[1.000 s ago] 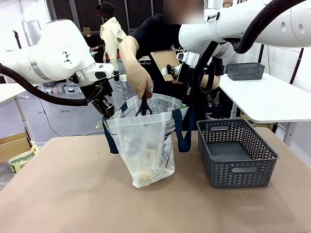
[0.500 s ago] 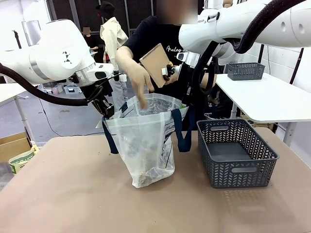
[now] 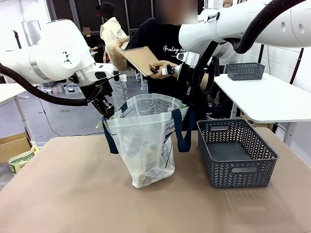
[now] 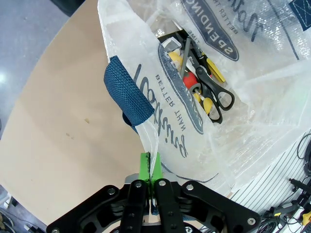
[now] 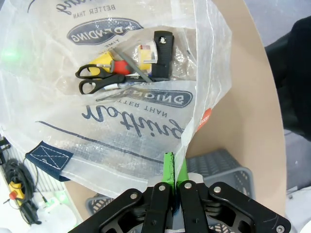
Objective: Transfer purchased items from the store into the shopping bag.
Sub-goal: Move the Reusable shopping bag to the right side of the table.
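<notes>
The shopping bag (image 3: 146,145) stands at the table's middle with its mouth held wide. My left gripper (image 3: 108,110) is shut on its left rim, the green pads (image 4: 145,167) pinching the plastic beside a navy handle (image 4: 129,92). My right gripper (image 5: 174,170) is shut on the opposite rim. Purchased items lie in the bag's bottom: black-handled scissors (image 5: 99,77), a black oblong piece (image 5: 163,53), and yellow and red bits (image 4: 192,80). The store (image 3: 235,153), a dark grey basket, sits empty to the bag's right. A person holds a brown notebook (image 3: 141,59) above the bag.
The person stands close behind the bag at the table's far edge. A white table with a second grey basket (image 3: 246,71) is at the back right. A cardboard box (image 3: 12,145) sits on the floor at the left. Bare tabletop lies in front of the bag.
The person's hand lowered the scissors into the bag, let them go and pulled out. The brown notebook has been lifted and tipped flat above the bag. Both grippers kept still.
</notes>
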### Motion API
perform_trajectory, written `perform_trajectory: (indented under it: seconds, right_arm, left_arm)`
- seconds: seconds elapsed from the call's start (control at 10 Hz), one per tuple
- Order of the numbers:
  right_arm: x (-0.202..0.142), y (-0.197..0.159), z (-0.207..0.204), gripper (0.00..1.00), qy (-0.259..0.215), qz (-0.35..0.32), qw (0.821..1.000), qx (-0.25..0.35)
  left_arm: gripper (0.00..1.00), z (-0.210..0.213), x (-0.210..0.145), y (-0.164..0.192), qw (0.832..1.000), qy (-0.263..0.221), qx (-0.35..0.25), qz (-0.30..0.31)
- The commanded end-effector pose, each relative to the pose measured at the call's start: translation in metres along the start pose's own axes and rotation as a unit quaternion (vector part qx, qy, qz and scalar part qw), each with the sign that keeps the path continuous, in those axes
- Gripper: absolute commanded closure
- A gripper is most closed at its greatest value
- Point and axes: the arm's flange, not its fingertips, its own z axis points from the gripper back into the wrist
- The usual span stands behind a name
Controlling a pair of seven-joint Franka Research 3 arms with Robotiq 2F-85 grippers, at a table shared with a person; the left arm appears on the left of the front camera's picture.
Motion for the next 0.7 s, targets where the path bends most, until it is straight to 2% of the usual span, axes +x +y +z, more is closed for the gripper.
perform_trajectory:
  seconds: [0.0, 0.6]
  right_arm:
    - [-0.0004, -0.0002, 0.0024, 1.0, 0.002, 0.0, 1.0, 0.003]
    - [-0.0004, -0.0002, 0.0024, 1.0, 0.002, 0.0, 1.0, 0.003]
  left_arm:
    - [1.0, 0.0009, -0.0002, 0.0002, 1.0, 0.0, 0.004, 0.006]
    - [1.0, 0.0009, -0.0002, 0.0002, 1.0, 0.0, 0.004, 0.006]
